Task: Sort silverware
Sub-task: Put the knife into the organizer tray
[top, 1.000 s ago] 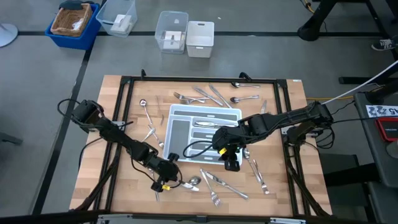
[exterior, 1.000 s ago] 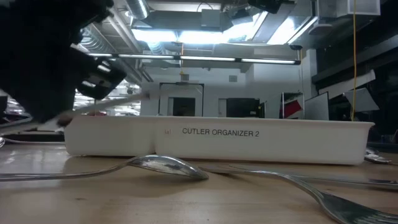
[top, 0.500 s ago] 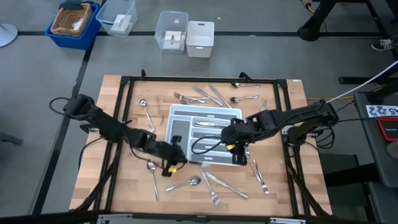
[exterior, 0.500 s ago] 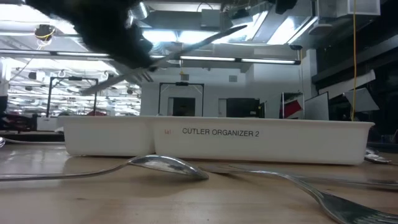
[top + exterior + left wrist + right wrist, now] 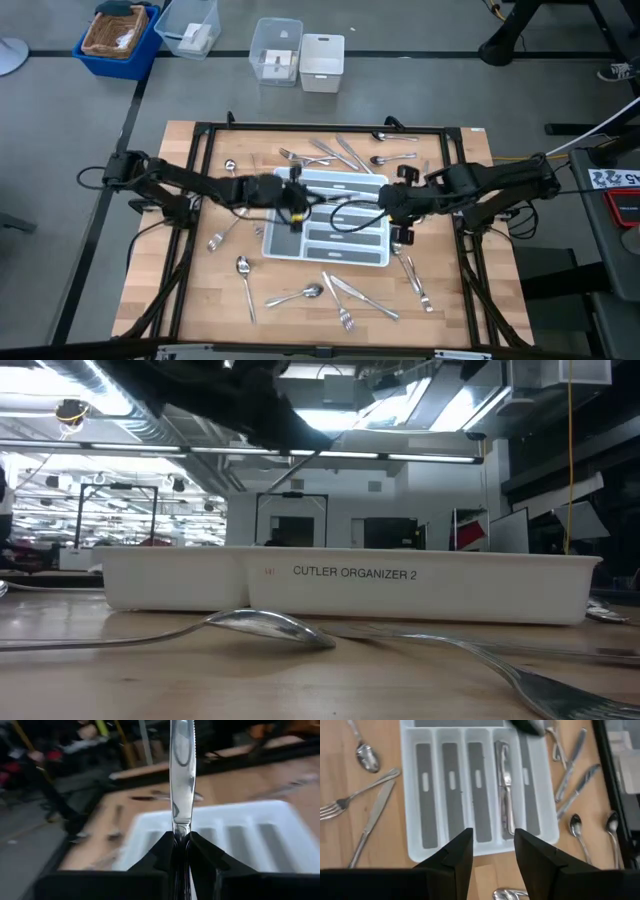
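Since a second ago, the left gripper (image 5: 181, 851) is carrying a table knife (image 5: 181, 775) up from the table's near edge to above the white tray (image 5: 285, 243), fingers clamped on it. Right gripper (image 5: 492, 851) is hanging open above the tray's right side. Only a piece or two is lying in the compartments; most silverware (image 5: 335, 152) is still lying scattered around

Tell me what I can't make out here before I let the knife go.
- Knife: the left wrist view cuts off its tip; in the high view the left gripper covers part of it.
- Tray: the low view shows only its side wall, nothing inside.
- Pieces in the tray: their kinds are unclear in the high view.
- Right gripper: open, empty.
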Motion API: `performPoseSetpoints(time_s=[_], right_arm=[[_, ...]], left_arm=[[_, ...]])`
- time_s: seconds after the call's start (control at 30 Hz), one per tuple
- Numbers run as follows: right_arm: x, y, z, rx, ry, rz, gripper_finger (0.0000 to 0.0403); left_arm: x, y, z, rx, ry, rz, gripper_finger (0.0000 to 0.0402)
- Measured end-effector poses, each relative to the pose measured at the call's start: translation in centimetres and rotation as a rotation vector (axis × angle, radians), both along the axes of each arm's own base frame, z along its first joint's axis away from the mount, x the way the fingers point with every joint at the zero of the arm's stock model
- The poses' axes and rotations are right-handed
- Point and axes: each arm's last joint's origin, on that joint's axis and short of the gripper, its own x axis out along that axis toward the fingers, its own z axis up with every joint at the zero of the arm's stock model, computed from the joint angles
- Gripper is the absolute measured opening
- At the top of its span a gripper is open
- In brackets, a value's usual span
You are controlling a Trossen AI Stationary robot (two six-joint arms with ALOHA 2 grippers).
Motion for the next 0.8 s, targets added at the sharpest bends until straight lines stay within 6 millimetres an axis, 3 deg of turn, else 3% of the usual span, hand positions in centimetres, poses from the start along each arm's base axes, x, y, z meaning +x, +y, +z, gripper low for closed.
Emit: performPoseSetpoints(time_s=[0.27,0.67,0.8], right_arm=[[-1.1,-0.4,0.1,0.015,0.015,-0.170,0.0147],[-1.9,-0.6,-0.3,0.147,0.032,-0.535,0.0147],[-2.0,-0.1,-1.5,0.197,0.054,-0.645,0.0147]], left_arm=[[0.9,3.5,-0.3,0.000,-0.097,0.032,0.0033],[4.6,3.8,-5.4,-0.009,0.014,-0.017,0.0039],[5.6,3.8,-6.7,-0.014,0.050,-0.021,0.0041]])
